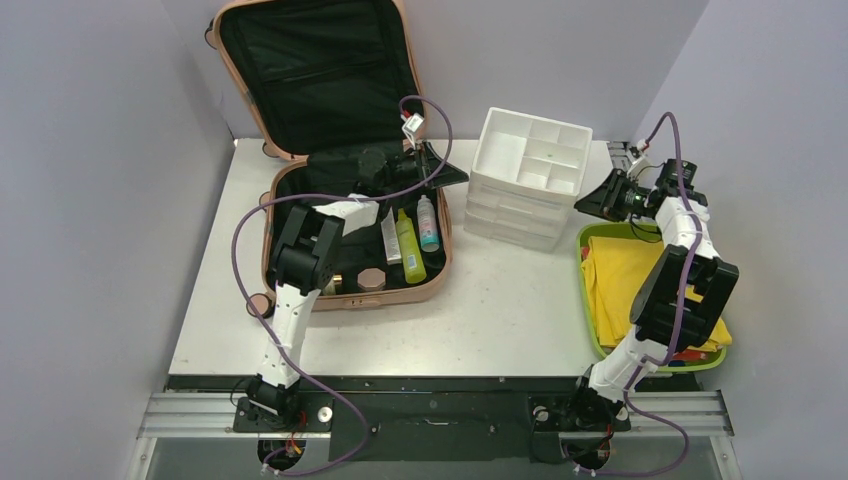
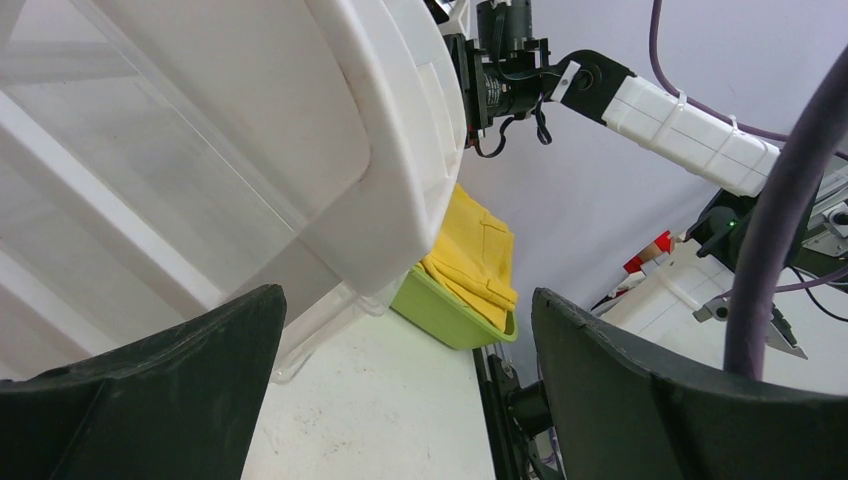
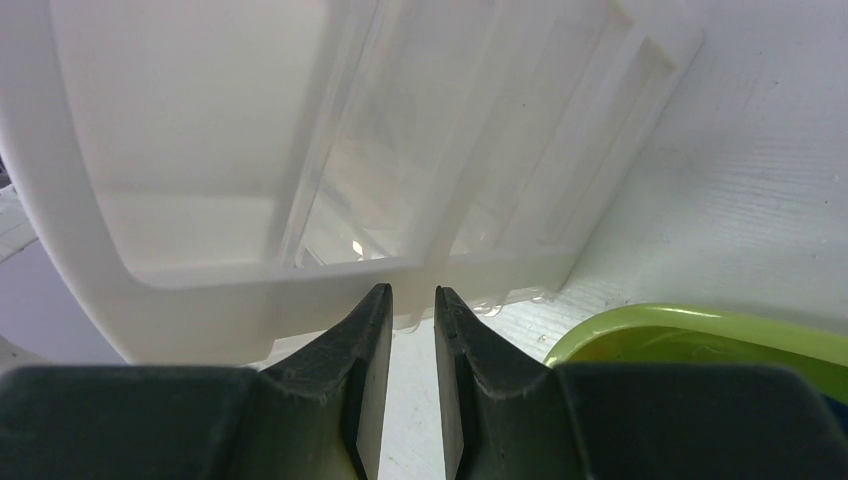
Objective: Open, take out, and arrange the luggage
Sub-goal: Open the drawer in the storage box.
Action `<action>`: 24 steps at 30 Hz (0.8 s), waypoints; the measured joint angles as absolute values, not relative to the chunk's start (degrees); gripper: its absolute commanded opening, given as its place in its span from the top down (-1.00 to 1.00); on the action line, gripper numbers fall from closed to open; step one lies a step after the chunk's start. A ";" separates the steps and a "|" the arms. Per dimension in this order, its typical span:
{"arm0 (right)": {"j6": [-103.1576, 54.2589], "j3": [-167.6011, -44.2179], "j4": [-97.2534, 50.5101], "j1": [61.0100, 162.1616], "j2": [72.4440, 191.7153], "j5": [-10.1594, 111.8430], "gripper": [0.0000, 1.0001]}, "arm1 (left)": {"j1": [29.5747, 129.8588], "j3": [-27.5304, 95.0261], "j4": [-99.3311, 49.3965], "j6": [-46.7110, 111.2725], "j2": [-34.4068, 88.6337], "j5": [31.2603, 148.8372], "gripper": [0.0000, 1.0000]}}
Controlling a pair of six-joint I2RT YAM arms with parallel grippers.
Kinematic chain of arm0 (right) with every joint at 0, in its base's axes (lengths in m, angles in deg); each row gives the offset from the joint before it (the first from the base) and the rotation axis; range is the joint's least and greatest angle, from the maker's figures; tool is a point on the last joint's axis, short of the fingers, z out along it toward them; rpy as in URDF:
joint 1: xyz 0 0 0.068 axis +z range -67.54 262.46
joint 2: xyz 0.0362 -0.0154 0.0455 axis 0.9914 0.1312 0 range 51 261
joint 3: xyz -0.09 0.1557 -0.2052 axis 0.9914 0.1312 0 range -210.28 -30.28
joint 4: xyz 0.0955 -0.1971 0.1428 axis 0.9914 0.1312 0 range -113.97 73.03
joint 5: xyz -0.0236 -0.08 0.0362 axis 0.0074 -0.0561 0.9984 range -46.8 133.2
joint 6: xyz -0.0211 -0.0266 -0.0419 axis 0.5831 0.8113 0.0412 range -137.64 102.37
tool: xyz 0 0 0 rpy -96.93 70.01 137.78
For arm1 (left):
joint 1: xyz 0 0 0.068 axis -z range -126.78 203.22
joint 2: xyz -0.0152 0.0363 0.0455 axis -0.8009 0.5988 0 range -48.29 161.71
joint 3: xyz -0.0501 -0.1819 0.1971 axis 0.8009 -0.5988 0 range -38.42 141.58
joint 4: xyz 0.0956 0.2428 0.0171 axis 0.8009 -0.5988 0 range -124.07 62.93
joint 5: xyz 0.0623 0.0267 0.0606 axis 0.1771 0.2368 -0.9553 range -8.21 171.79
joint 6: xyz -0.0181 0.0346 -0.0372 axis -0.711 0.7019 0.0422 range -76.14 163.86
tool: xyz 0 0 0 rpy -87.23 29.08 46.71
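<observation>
black ribbed tool (image 3: 412,300) fingers nearly together; glossy white plastic organizer (image 3: 300,150) ahead.

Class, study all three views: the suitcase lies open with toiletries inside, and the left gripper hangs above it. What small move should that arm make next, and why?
Probably bring the open left gripper to the left side of the white organizer. Its jaws stand wide with nothing between them, and the organizer beside it waits.
</observation>
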State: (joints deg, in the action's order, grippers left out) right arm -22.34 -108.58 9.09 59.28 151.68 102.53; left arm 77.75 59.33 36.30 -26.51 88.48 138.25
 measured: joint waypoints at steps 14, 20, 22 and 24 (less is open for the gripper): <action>-23.72 -108.03 7.80 60.22 151.49 101.53 0.61 | 78.49 54.88 38.34 -28.63 88.43 139.72 -0.80; -21.93 -108.03 9.59 60.39 150.70 101.09 0.61 | 78.84 53.76 39.45 -29.72 88.11 139.83 -0.80; -21.12 -108.03 10.36 60.39 150.42 101.09 0.61 | 78.84 53.74 39.65 -30.16 87.87 139.85 -0.80; -20.31 -108.03 11.19 60.39 150.42 101.11 0.62 | 78.84 53.74 39.71 -30.51 87.56 139.89 -0.80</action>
